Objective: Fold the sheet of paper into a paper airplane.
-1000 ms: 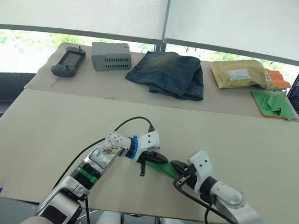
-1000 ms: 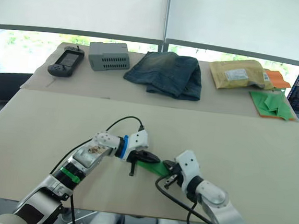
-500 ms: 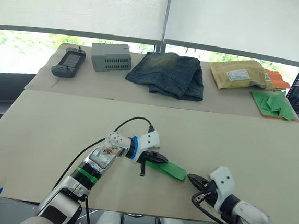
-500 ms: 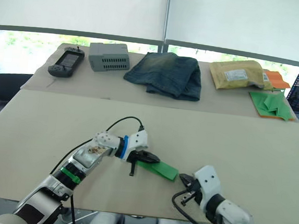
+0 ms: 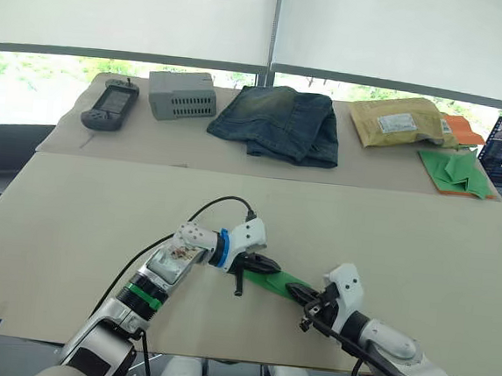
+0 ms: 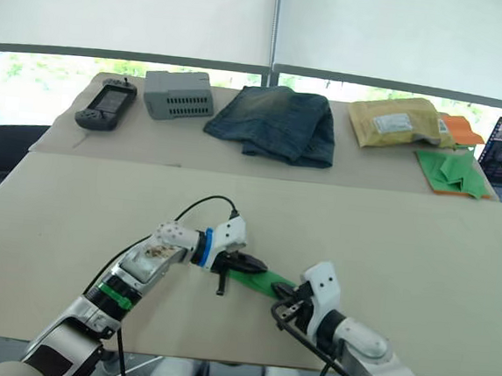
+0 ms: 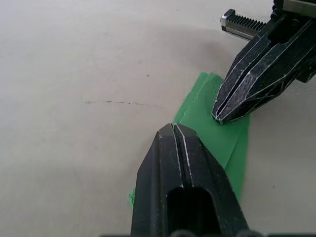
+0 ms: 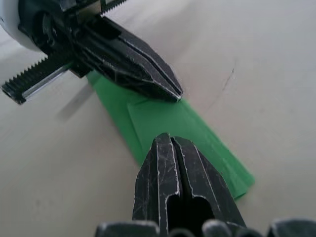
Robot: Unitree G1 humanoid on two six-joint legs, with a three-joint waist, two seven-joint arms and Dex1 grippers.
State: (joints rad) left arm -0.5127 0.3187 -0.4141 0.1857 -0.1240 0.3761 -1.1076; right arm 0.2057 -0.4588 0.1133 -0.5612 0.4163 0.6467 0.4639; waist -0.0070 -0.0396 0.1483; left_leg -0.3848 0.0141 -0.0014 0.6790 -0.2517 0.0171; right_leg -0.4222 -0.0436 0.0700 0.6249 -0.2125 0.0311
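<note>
The sheet of paper [image 5: 276, 283] lies flat on the near part of the tan table [image 5: 387, 235], already creased down to a narrow green wedge, and we have a gripper at each end of it. Its long axis runs from our left gripper [image 5: 262, 264] toward our right gripper [image 5: 310, 295], slanting slightly toward the near edge of the table as it goes right. In both wrist views each pair of black fingers is pressed together with nothing between them: the left fingertips [image 8: 170, 91] bear down on the paper's upper face at one end, and the right fingertips [image 7: 220, 114] stroke along the crease, so we are pinning and smoothing the wedge, not grasping it. Both arms are in contact, so neither is nearer. Because the grippers face each other along the strip's length, we judge that any next crease has to be worked across or along that line between the two tips, one tip anchoring while the other moves. The paper looks thin and light, so it could skid if one tip lifts.
</note>
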